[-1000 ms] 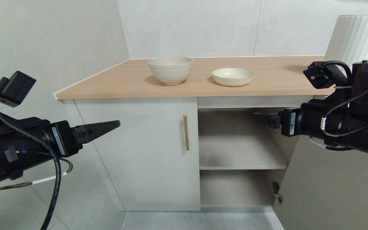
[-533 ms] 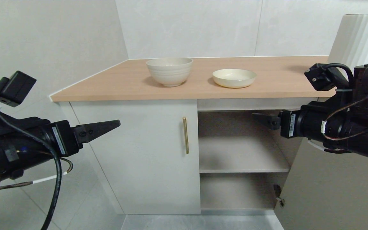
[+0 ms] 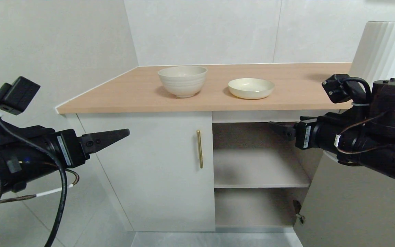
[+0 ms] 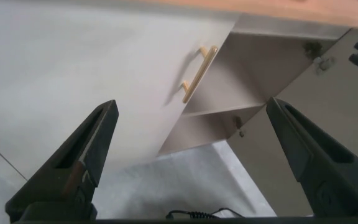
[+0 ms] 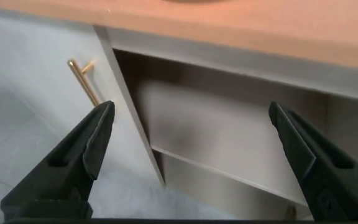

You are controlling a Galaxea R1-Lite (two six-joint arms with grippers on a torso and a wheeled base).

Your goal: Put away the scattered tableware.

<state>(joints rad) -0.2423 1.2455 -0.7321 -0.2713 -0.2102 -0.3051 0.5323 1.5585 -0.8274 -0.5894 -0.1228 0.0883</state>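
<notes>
Head view, cabinet and tableware. A white cabinet (image 3: 149, 164) carries a wooden countertop (image 3: 122, 97). Its left door is shut and its right door (image 3: 355, 206) is swung wide, exposing an open compartment (image 3: 255, 168) with one shelf across it. Two pieces of tableware stand upright on the countertop, apart from each other: a deep bowl (image 3: 182, 81) toward the left and a shallow dish (image 3: 251, 87) toward the right, both with rims facing up. Both are round, so neither has a long axis to align with.

The left gripper (image 3: 122, 133) hangs in front of the shut door, below countertop level. The right gripper (image 3: 278, 127) sits at the mouth of the open compartment, just under the countertop edge. The wrist views show each gripper with its jaws spread wide and nothing between them.

Key relation: both pieces lie above and beyond the grippers. The dish stands up and slightly left of the right gripper, which is the nearer arm. The bowl is closer to the left gripper.
</notes>
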